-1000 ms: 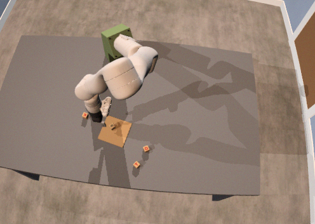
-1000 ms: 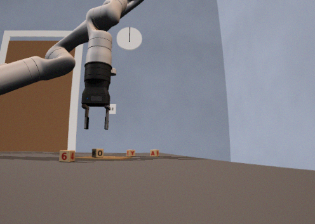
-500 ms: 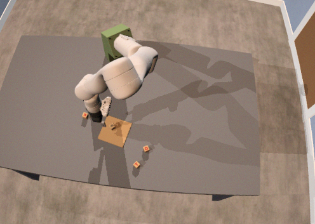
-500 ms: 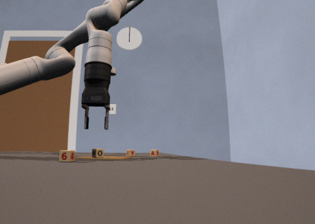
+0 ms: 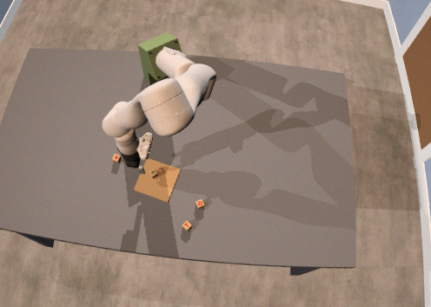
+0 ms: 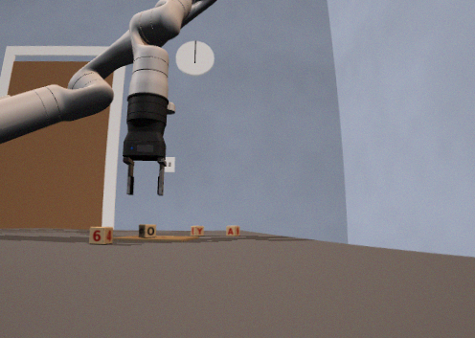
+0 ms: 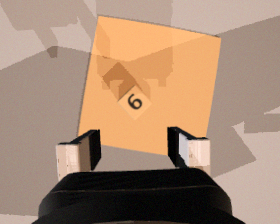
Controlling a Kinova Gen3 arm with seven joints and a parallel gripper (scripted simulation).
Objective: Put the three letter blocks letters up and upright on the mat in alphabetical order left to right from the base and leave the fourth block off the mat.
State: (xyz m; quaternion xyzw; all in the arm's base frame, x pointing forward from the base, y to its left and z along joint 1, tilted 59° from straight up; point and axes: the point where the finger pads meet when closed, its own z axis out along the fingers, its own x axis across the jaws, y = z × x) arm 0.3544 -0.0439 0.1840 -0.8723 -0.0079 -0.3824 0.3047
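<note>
The mat (image 5: 169, 188) (image 6: 179, 238) (image 7: 191, 65) lies flat. A block with a black 6 or 9 on top (image 5: 154, 173) (image 6: 147, 231) (image 7: 134, 102) sits on it, turned diagonally to the mat's edges. A block with a red letter, perhaps X or K (image 5: 116, 157) (image 6: 101, 236), lies off the mat on the left in the top view. A block with a red O or D (image 5: 200, 203) and one with a red letter like T (image 5: 187, 225) lie beyond the mat at lower right. My gripper (image 6: 146, 193) (image 7: 134, 142) is open and empty, well above the table near the numbered block.
The arm's green base mount (image 5: 149, 57) stands at the table's back edge in the top view. The arm reaches over the table (image 5: 278, 170) from there. Its shadows cross the mat and the table. The two blocks at lower right are apart from each other.
</note>
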